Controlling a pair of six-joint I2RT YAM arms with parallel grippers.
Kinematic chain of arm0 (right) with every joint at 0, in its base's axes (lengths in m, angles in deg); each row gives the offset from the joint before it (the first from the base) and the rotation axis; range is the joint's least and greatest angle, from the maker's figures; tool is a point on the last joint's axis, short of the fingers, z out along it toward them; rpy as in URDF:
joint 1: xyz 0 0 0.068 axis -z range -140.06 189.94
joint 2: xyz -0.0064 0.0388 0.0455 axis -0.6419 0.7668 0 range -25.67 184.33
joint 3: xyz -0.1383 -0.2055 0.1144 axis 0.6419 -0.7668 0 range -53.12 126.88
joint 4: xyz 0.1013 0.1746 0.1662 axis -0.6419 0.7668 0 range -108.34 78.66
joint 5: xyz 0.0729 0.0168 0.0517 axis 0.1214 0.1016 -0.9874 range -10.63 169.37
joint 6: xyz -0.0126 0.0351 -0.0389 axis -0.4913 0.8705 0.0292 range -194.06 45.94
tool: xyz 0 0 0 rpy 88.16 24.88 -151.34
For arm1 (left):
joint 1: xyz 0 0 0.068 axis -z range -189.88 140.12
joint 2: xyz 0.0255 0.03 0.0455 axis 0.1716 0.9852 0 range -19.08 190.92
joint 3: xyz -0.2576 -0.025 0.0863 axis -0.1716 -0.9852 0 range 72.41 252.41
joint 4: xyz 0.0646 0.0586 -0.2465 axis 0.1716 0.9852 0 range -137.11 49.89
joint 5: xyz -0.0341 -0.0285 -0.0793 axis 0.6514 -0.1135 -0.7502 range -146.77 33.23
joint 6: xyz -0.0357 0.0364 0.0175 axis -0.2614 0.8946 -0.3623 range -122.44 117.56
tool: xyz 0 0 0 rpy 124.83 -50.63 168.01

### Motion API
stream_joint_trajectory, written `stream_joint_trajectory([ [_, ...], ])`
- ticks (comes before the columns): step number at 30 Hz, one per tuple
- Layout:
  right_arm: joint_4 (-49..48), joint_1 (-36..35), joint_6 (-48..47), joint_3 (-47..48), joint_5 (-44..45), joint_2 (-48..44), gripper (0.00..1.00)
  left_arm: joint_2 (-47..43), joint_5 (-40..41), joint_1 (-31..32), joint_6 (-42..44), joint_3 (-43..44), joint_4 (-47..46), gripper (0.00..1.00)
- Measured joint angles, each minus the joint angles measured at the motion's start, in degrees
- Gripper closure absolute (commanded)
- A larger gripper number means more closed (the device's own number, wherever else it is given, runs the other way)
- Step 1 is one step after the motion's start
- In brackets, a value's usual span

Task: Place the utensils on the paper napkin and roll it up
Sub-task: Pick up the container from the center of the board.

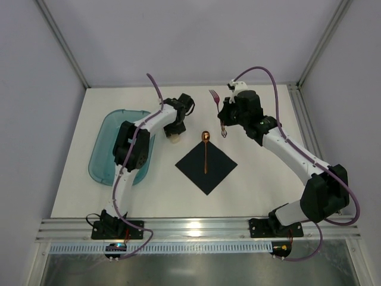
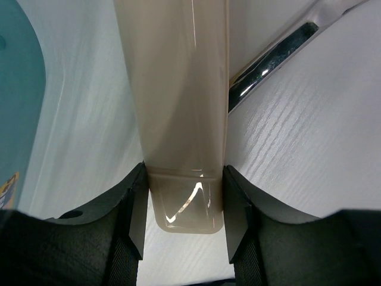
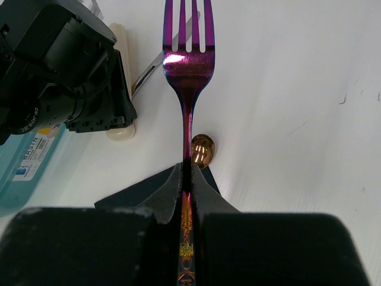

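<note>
At table centre, the dark navy paper napkin point(image 1: 218, 170) lies flat, turned corner-on to the arm bases. A copper-coloured spoon point(image 1: 205, 152) rests along its middle: the handle is on the paper and the oval bowl sits on the white table point(image 1: 268, 185) just past the far corner.

Right gripper point(image 3: 187, 173): the jaws are pressed together on the handle of an iridescent purple fork point(image 3: 188, 56). The fork is held off the table beyond the napkin, with its tines pointing away from the wrist camera. In the right wrist view, the spoon bowl shows directly behind the fork handle.

Left gripper point(image 2: 184, 202): positioned left of the napkin's far corner, beside the translucent teal tub point(image 1: 107, 152). Its fingers point(image 2: 134, 208) bear against both sides of one end of a long cream object. A separate polished metal utensil extends from under it across the table.
</note>
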Motion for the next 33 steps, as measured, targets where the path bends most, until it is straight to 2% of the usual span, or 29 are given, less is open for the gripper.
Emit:
stream_joint_trajectory([
  [2, 0.0, 0.0, 0.1, 0.0, -0.1, 0.0, 0.96, -0.4, -0.3, 0.0, 0.1, -0.5, -0.3, 0.89],
  [5, 0.0, 0.0, 0.7, 0.0, -0.2, 0.0, 0.96, -1.6, -1.0, 0.0, 0.6, -1.4, -0.8, 0.95],
  [8, 0.0, 0.0, 1.5, 0.0, -0.5, 0.0, 0.96, -4.5, -2.9, 0.0, 2.2, -3.8, -2.8, 1.00],
  [11, -0.1, 0.0, 2.5, 0.0, -1.3, 0.2, 0.96, -10.4, -7.2, 0.2, 4.6, -9.2, -8.0, 1.00],
  [14, -0.2, 0.0, 3.7, 0.3, -1.8, 1.5, 0.96, -17.2, -14.8, 0.2, 6.2, -16.1, -16.0, 1.00],
  [17, -0.2, 0.0, 5.0, 0.5, -2.3, 3.3, 0.96, -23.0, -26.0, -0.7, 5.5, -24.0, -29.1, 0.97],
  [23, -0.5, 0.3, 7.3, 0.6, -3.4, 7.2, 0.96, -24.1, -44.8, -4.9, -1.5, -36.7, -53.0, 0.99],
  [29, -3.7, 2.7, 12.7, 1.6, -8.6, 12.6, 0.96, -24.1, -54.1, -5.9, -6.4, -40.2, -67.3, 0.99],
  [33, -5.7, 4.1, 16.4, 4.1, -12.1, 18.2, 0.96, -23.4, -60.4, -6.0, -12.9, -42.1, -82.6, 0.99],
])
